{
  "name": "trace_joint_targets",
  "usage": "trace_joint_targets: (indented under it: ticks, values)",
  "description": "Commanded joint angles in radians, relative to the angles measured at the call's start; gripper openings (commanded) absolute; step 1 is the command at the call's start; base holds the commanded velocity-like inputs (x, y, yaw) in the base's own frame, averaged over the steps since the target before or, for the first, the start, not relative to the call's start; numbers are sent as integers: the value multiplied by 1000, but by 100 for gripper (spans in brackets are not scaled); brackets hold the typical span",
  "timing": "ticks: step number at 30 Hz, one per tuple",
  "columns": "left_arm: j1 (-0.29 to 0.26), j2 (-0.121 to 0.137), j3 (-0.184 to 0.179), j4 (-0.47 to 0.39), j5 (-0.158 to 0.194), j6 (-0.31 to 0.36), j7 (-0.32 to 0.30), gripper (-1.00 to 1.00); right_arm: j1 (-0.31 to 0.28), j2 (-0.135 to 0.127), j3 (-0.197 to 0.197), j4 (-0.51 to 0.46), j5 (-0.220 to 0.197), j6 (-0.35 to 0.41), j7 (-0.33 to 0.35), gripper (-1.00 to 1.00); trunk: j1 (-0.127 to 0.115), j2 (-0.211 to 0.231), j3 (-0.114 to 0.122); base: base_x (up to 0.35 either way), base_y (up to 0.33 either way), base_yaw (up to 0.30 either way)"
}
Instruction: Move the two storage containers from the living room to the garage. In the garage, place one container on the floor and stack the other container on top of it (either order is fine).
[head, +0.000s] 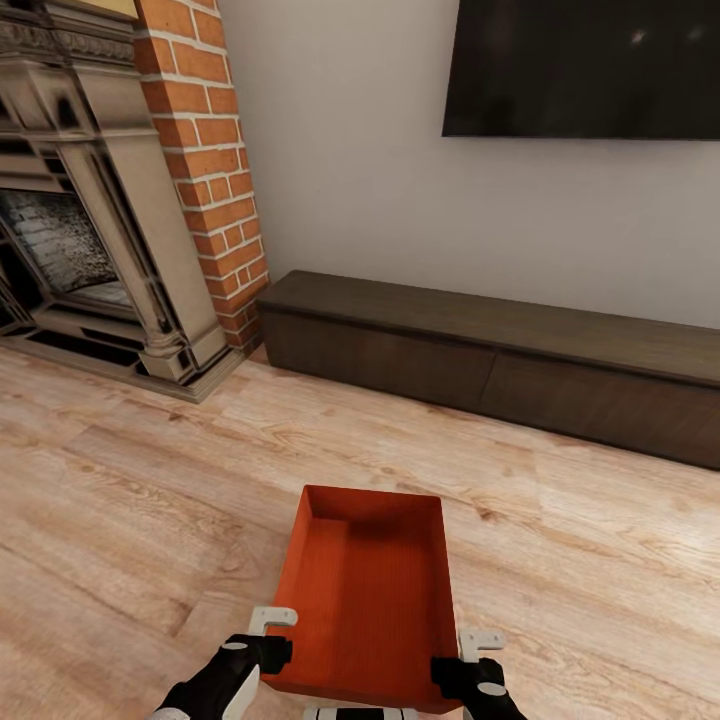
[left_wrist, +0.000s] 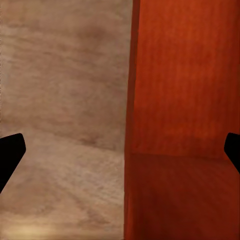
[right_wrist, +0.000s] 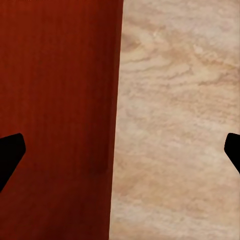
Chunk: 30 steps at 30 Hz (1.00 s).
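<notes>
lying low over the wood floor (head: 120, 520), the storage container (head: 365, 590) points its long axis away from the robot. left gripper (head: 268, 635) and right gripper (head: 478, 655) flank its near corners, equally close. both wrist views show jaws spread wide astride a side wall, not closed.

Both black-sleeved arms reach forward at the head view's lower edge, the left gripper (head: 268, 638) and right gripper (head: 472, 655) level with each other and set well apart. Each wrist view shows its two dark fingertips (left_wrist: 10, 152) (right_wrist: 10, 152) spread wide at the frame's opposite sides, jaws parted
</notes>
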Motion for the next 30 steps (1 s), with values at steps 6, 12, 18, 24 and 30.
trace_joint_targets:
  ticks: [6,12,18,24,30]
  values:
    - [-1,1,1,0,-7,3,3,100,0,2,-7,-2,11,-1,0,100,0,0,-1,0,0,0]
    - [-1,1,2,1,-9,2,3,100,0,3,-7,-2,12,-16,0,100,0,0,-1,0,0,0]
    - [-1,-1,2,-2,-10,2,3,100,0,3,-7,-4,13,-30,4,100,0,0,-1,0,0,0]
    - [-1,-1,2,-6,-10,2,3,100,0,3,-8,-6,12,-35,9,100,0,0,-1,0,0,-30]
    - [-1,-1,2,-8,-9,2,2,100,0,4,-11,-7,11,-36,-1,100,0,0,-1,0,0,-215]
